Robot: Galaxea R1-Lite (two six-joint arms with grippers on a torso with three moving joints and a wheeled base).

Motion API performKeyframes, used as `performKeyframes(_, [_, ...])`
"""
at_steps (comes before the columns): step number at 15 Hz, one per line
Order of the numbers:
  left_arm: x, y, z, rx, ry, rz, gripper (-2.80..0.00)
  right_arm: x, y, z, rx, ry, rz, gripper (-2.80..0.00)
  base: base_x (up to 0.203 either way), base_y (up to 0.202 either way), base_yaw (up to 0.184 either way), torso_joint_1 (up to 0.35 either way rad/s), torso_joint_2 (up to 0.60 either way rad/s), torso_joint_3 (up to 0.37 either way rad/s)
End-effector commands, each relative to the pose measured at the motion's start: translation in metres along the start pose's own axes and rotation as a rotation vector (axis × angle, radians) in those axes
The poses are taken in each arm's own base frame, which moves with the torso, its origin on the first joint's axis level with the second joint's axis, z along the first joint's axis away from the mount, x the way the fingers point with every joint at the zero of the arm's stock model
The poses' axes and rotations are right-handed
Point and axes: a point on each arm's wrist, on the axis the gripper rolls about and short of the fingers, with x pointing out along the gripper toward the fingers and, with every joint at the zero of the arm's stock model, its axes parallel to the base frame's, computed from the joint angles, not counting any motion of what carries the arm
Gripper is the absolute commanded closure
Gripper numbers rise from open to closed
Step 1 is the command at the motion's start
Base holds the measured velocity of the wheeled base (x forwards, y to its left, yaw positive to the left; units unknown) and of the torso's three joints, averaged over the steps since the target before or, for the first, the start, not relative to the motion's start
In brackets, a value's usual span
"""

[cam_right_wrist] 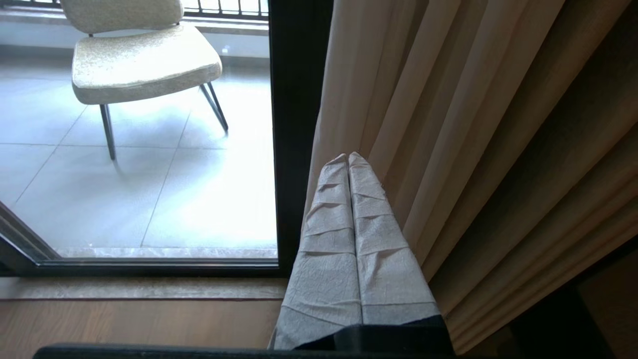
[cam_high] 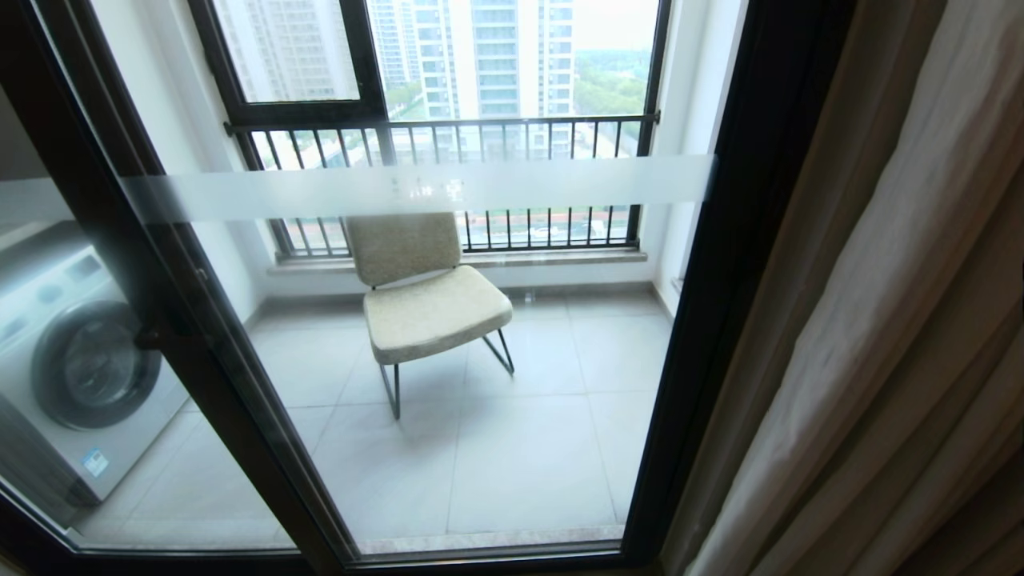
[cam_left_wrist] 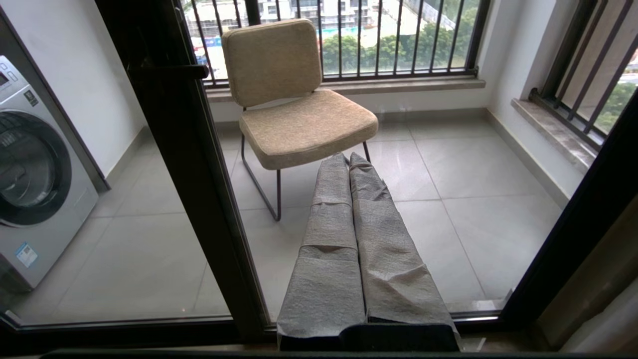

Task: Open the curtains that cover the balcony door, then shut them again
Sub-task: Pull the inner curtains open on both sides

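Note:
The beige curtains [cam_high: 880, 320] hang bunched in vertical folds at the right, beside the balcony door [cam_high: 480, 188]. The door's black-framed glass with its frosted band stands uncovered. Neither arm shows in the head view. My right gripper [cam_right_wrist: 348, 157] is shut, its wrapped grey fingers pressed together with nothing between them. It points forward close beside the inner edge of the curtains [cam_right_wrist: 448, 124], next to the door's black frame [cam_right_wrist: 294, 124]. My left gripper [cam_left_wrist: 347, 157] is shut too, held low in front of the glass, right of the black lever handle [cam_left_wrist: 169, 71].
Behind the glass on the tiled balcony stand a beige chair [cam_high: 424, 296] and a washing machine [cam_high: 72, 360] at the left. A black-framed window with bar railing [cam_high: 448, 128] closes the far side. Wood floor [cam_right_wrist: 124, 319] meets a stone sill at the door.

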Motion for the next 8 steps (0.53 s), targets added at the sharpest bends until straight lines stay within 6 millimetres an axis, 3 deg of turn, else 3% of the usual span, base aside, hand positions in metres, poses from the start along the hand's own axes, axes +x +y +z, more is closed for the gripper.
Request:
performKeyframes(1, [0.0000, 0.0000, 0.0000, 0.000, -0.001, 0.000, 0.00, -0.0114, 0.0008, -0.0110, 0.005, -0.048, 0.015, 0.00, 0.000, 0.000, 0.000, 0.000, 0.00, 0.000])
performKeyframes(8, [0.0000, 0.0000, 0.0000, 0.000, -0.001, 0.000, 0.00, -0.0136, 0.0009, -0.0129, 0.031, -0.047, 0.027, 0.00, 0.000, 0.000, 0.000, 0.000, 0.00, 0.000])
